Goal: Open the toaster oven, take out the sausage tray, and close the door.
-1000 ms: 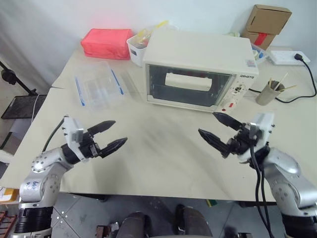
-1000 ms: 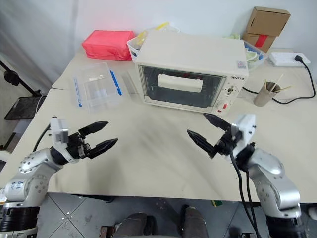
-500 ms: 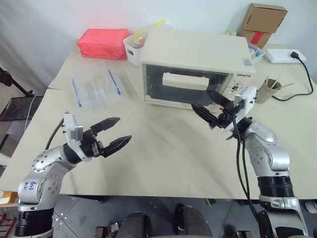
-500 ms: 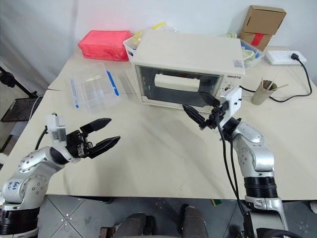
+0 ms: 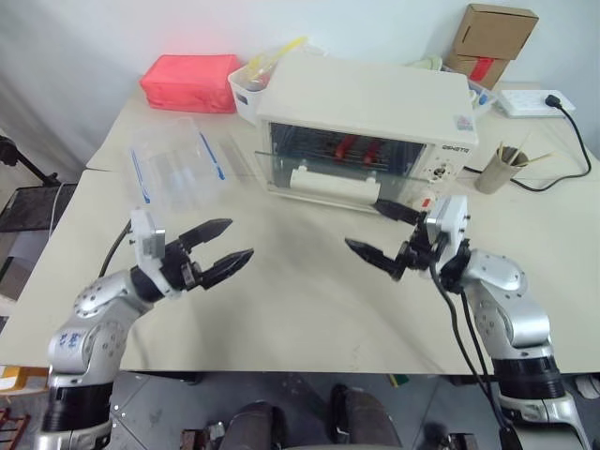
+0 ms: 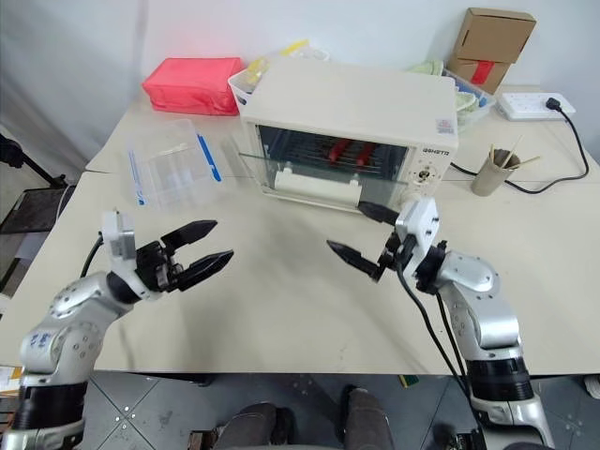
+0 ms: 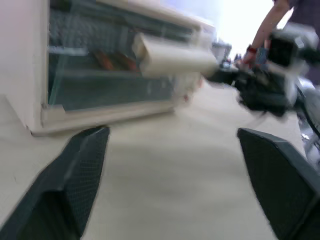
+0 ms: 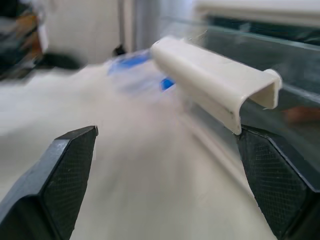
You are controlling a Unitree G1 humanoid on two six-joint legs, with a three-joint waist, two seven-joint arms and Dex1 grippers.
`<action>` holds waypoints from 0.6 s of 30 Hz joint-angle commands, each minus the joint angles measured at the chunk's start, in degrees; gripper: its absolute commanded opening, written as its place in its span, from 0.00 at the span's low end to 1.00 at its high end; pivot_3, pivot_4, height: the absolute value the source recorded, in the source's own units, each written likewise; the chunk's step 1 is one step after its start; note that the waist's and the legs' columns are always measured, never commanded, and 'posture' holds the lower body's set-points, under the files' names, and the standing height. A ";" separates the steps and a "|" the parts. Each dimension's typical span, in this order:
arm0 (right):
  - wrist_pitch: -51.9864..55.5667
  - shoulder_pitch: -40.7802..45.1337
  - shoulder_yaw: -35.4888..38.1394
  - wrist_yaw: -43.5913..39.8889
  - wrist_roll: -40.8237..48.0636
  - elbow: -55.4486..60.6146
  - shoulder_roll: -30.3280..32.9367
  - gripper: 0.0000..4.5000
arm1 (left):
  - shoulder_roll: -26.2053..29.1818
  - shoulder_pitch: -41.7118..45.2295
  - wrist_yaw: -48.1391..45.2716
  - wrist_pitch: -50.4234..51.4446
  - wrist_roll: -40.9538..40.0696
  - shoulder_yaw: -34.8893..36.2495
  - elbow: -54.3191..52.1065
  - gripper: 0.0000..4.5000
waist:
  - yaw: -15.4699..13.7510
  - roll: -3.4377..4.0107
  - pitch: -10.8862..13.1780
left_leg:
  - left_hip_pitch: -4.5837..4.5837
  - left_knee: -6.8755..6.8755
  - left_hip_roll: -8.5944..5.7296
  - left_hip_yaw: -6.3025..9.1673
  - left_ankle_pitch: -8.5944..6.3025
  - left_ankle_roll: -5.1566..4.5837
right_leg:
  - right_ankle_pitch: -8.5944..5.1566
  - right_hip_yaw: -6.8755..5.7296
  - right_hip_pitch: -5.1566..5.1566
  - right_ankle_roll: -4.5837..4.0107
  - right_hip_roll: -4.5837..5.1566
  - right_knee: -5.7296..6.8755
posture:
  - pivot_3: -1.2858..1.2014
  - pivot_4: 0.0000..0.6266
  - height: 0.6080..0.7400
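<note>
The cream-white toaster oven [image 5: 370,98] stands at the back middle of the table. Its glass door [image 5: 314,169] hangs swung down and forward, the bar handle [image 5: 334,184] low in front. Two red sausages [image 5: 343,145] lie inside on the sausage tray, whose metal is hard to make out behind the glass. My right gripper [image 5: 367,226] is open just in front of the handle's right end, holding nothing; the handle [image 8: 215,82] looms close between its fingers. My left gripper [image 5: 238,239] is open over the bare table to the front left, well short of the oven.
A clear plastic container with blue clips [image 5: 178,164] lies left of the oven, a red box [image 5: 187,82] and a white basket [image 5: 246,86] behind it. At the right are a cup of sticks [image 5: 495,174], a power strip [image 5: 532,101] and cardboard boxes [image 5: 487,37]. A person's arm [image 7: 265,27] is at the far side.
The door has swung down from shut to open, showing the sausages. My right gripper has come forward with the handle toward the table's front. The camera has shifted a little.
</note>
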State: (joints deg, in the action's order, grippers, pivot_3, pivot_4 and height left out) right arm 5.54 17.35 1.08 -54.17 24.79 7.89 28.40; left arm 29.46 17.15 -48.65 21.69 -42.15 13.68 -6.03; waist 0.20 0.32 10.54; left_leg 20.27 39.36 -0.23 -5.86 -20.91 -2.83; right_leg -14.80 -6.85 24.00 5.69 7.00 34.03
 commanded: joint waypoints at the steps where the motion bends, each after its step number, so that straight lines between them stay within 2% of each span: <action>1: -4.34 0.47 0.33 -1.05 -1.02 1.72 0.25 1.00 | -2.04 6.64 1.94 -3.60 1.38 1.69 6.33 0.65 | -0.04 0.00 0.00 | -0.02 0.00 0.00 -0.02 0.00 0.00 | 0.00 0.02 0.00 0.00 0.00 0.04 | 0.52 0.24 1.00; 3: -5.31 0.67 0.42 -0.85 -1.45 1.16 0.07 1.00 | -3.14 9.62 2.68 -5.17 2.76 1.52 9.39 0.52 | -0.07 -0.01 0.00 | -0.02 0.05 0.00 0.01 0.00 0.00 | 0.00 -0.01 0.00 0.00 -0.01 0.06 | 0.52 0.24 1.00; 7: -8.32 1.40 0.24 -1.11 -3.10 -1.15 0.34 1.00 | -8.17 21.37 7.20 -10.55 8.44 -0.49 21.46 0.27 | -0.32 -0.05 0.01 | 0.04 0.11 0.00 0.03 0.00 0.01 | 0.01 -0.08 0.00 0.02 -0.06 0.05 | 0.52 0.24 1.00; 11: -9.60 1.61 -0.10 -1.39 -3.64 -1.66 0.59 1.00 | -11.01 29.18 8.08 -15.39 12.74 -1.50 32.46 0.00 | -0.50 -0.07 0.02 | 0.16 0.30 -0.01 0.15 0.00 0.00 | 0.04 -0.19 -0.03 0.07 -0.08 0.03 | 0.52 0.24 1.00; 18: -11.36 -0.04 -0.23 -1.42 -4.82 -0.85 1.07 1.00 | -13.21 34.60 1.85 -20.53 17.12 -4.42 42.65 0.00 | -0.27 -0.09 0.03 | 0.17 0.29 0.05 0.16 0.00 0.00 | 0.04 -0.21 -0.03 0.07 -0.20 0.02 | 0.52 0.24 1.00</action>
State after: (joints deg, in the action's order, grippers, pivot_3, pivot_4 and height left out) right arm -4.19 18.15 0.36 -55.36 20.16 5.19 28.80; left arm 16.06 50.48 -44.33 3.17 -26.13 10.09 36.62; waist -0.08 0.23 10.57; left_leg 20.44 39.66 -0.15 -5.69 -20.91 -2.83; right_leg -14.76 -7.07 23.97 5.76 6.79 34.05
